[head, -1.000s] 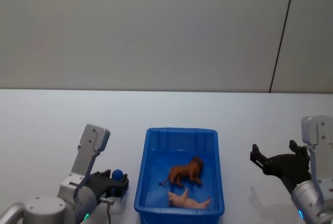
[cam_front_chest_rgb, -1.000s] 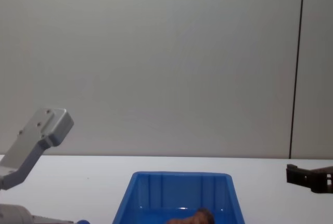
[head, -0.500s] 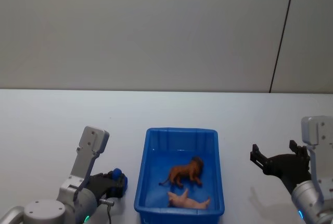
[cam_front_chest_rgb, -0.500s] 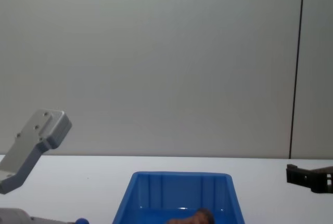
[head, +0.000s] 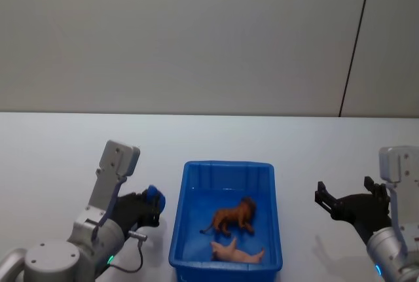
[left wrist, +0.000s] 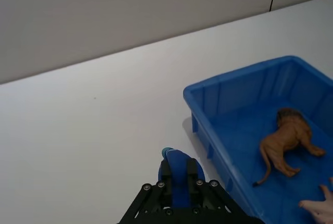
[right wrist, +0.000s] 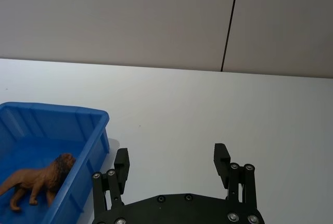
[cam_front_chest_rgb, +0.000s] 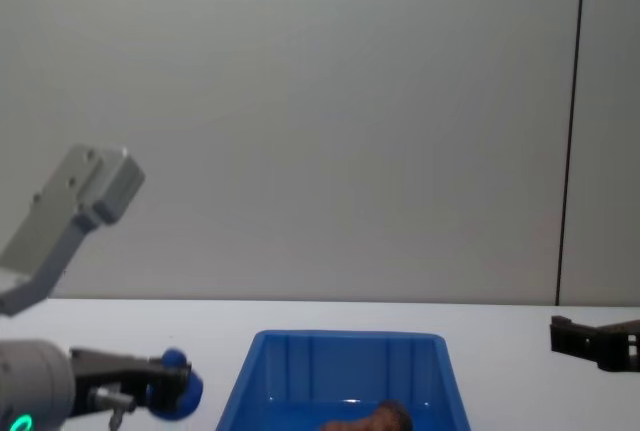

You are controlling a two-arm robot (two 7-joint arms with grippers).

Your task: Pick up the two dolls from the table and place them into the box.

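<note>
Three dolls: brown [head: 233,217], pink [head: 234,252], blue [head: 152,195], one box [head: 227,168], two hands

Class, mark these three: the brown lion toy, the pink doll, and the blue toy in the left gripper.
brown lion toy [head: 234,217], head view, on its body.
pink doll [head: 234,252], head view, on its torso.
blue toy [left wrist: 179,166], left wrist view, on its rounded top.

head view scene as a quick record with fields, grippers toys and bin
left gripper: shut on the blue toy, raised just left of the bin
right gripper: open, holding nothing, right of the bin
blue bin: on the white table, between the two grippers
brown lion toy: inside the bin, on its feet
pink doll: inside the bin, lying near its front wall
</note>
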